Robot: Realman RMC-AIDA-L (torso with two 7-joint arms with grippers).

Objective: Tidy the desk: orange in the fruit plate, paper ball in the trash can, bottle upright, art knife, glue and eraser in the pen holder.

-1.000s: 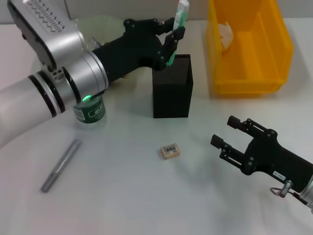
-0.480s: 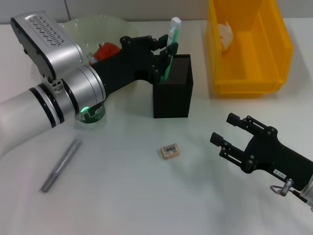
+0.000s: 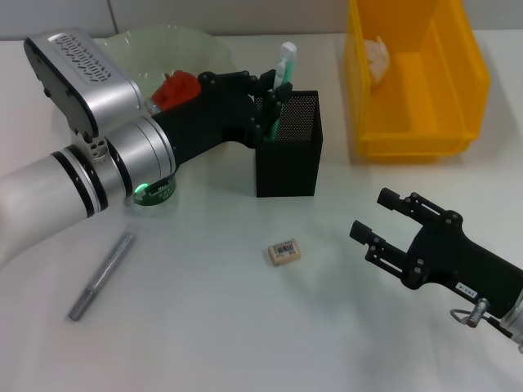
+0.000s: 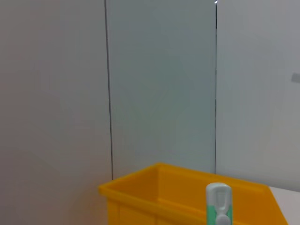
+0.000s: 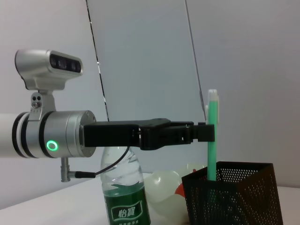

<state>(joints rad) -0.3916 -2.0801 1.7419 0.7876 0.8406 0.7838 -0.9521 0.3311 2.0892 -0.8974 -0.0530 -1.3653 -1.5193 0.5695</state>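
Glue pen point(image 3: 283, 72): the green-and-white stick stands upright with its lower end already down inside the black mesh pen holder point(image 3: 288, 155), its cap poking above the rim. It is kept vertical, I judge, so it slides in without catching the mesh.

Nearest the robot, the right gripper point(image 3: 372, 215) hovers low over the table point(image 3: 212, 327) with its fingers spread wide and nothing between them (parked, by the look of it). Just beyond lies the eraser point(image 3: 283, 251), flat and label up, and off to the left the grey art knife point(image 3: 102, 275), both well apart from the holder and not yet put away.

Farther on, the green-labelled bottle point(image 5: 124, 197) stands upright under the left arm. The left gripper point(image 3: 274, 102) reaches across to the holder's rim, fingers pinched on the pen's shaft.

Behind it, an orange-red fruit point(image 3: 173, 88) sits in the pale fruit plate point(image 3: 163, 41); the yellow bin point(image 3: 417, 139) holds a crumpled paper ball point(image 3: 377, 53).

The tabletop is plain matt white; pale panelled walls close the room.
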